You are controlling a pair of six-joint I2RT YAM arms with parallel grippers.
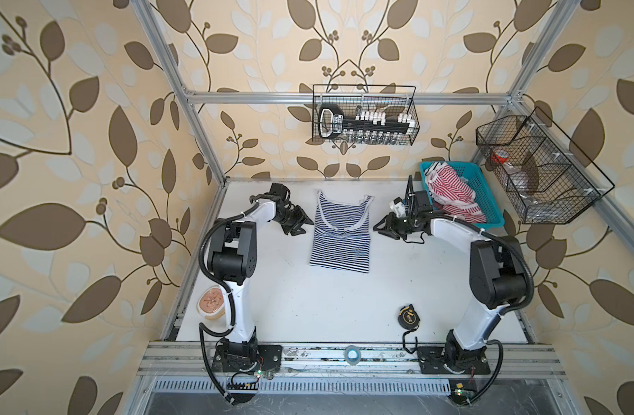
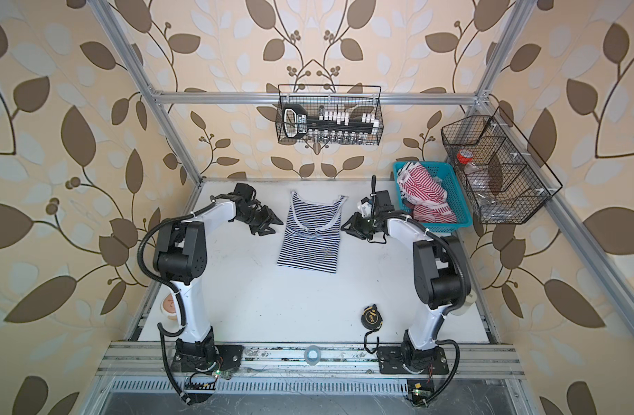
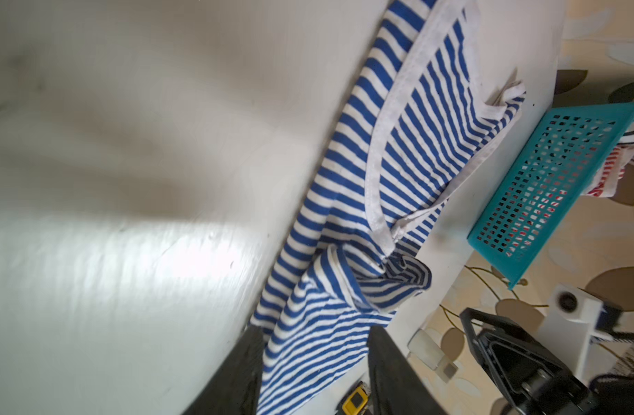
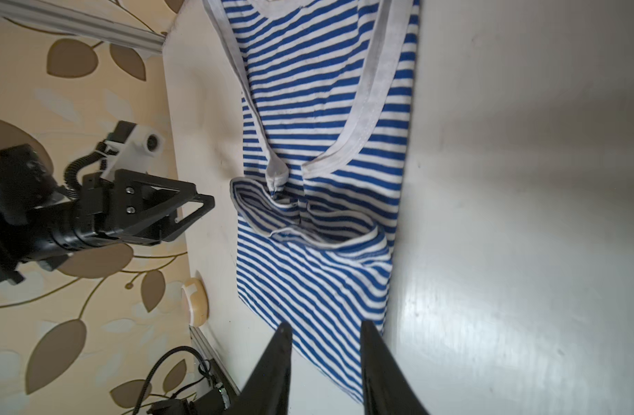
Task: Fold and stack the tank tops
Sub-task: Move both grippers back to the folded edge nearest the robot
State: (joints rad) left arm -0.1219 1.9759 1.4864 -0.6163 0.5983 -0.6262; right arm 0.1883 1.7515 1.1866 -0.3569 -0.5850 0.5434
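Counter white and scuffed, boxed in by aluminium frame and leaf-print wallpaper, and the navy-and-white tank top lies spread toward the back, rumpled at its middle. Left pincer and right pincer flank it, both spread and empty, just beside the cloth. Red-and-white tank top sits crumpled in the teal basket at the far right corner.

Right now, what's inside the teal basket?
A crumpled red-and-white tank top lies in the teal basket, spilling over its rim. Whether more garments lie beneath cannot be seen; the heap covers whatever is under it.
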